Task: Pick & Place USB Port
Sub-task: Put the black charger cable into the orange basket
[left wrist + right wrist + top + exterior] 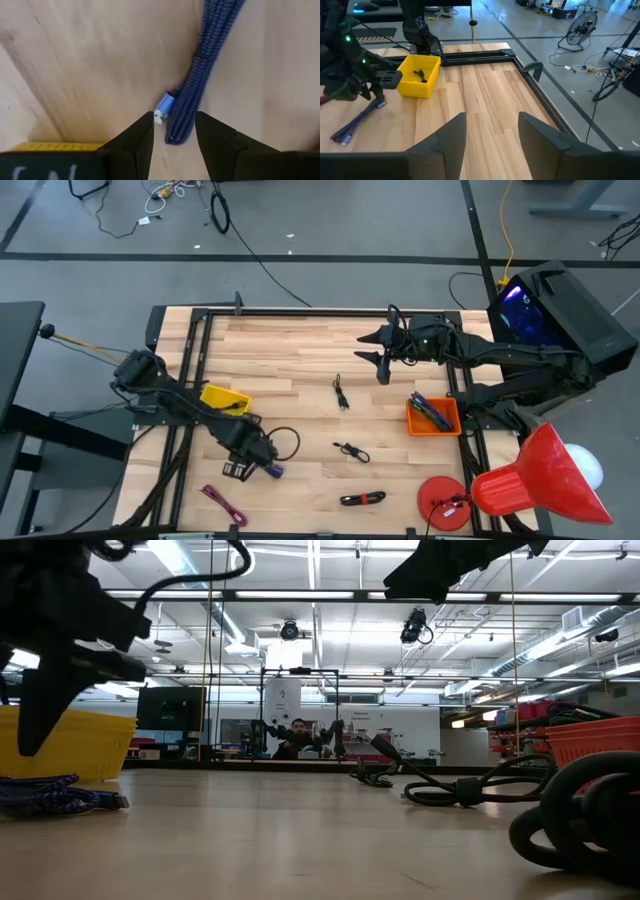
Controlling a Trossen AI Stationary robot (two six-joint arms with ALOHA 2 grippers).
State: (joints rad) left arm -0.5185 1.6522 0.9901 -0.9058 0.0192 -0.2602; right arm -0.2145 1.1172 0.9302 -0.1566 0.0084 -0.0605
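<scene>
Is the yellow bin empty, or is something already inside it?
Not empty. The right wrist view shows a small dark cable piece lying on the floor of the yellow bin.

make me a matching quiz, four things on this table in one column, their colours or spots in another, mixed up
Things:
1. blue braided cable
2. yellow bin
3. orange bin
4. pink cable

Descriptions:
A. holds cables at the table's right edge
B. lies just under the left hand
C. loose near the front left corner of the table
D. sits beside the left arm, with a dark cable inside

Pairs: 1-B, 2-D, 3-A, 4-C
</scene>
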